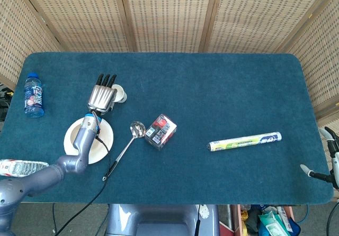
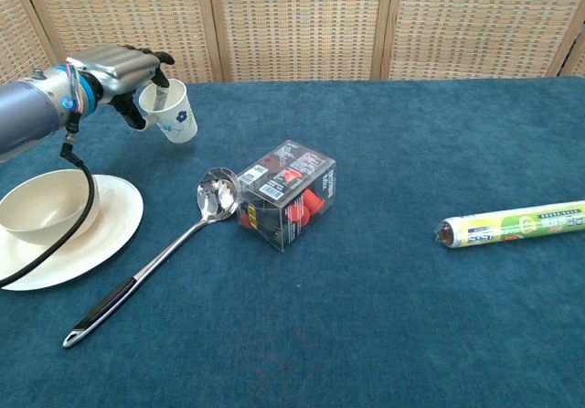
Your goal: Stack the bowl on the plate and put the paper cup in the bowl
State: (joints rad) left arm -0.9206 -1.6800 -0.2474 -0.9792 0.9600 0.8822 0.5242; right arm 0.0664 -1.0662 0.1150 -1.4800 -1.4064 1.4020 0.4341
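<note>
A white paper cup (image 2: 170, 112) with a blue flower print hangs tilted just above the table at the back left. My left hand (image 2: 113, 68) pinches its rim, one finger inside the cup. From the head view the cup (image 1: 119, 92) peeks out to the right of that hand (image 1: 103, 95). A cream bowl (image 2: 36, 209) sits on the white plate (image 2: 114, 214), nearer than the cup. In the head view my forearm crosses the plate (image 1: 106, 138). My right hand (image 1: 327, 162) hangs off the table's right edge, fingers apart and empty.
A steel ladle (image 2: 155, 260) lies diagonally right of the plate. A clear box with red contents (image 2: 288, 191) stands mid-table. A green-yellow roll (image 2: 514, 222) lies at the right. A blue-capped bottle (image 1: 33, 94) stands far left, and another bottle (image 1: 18, 167) lies at the front left edge.
</note>
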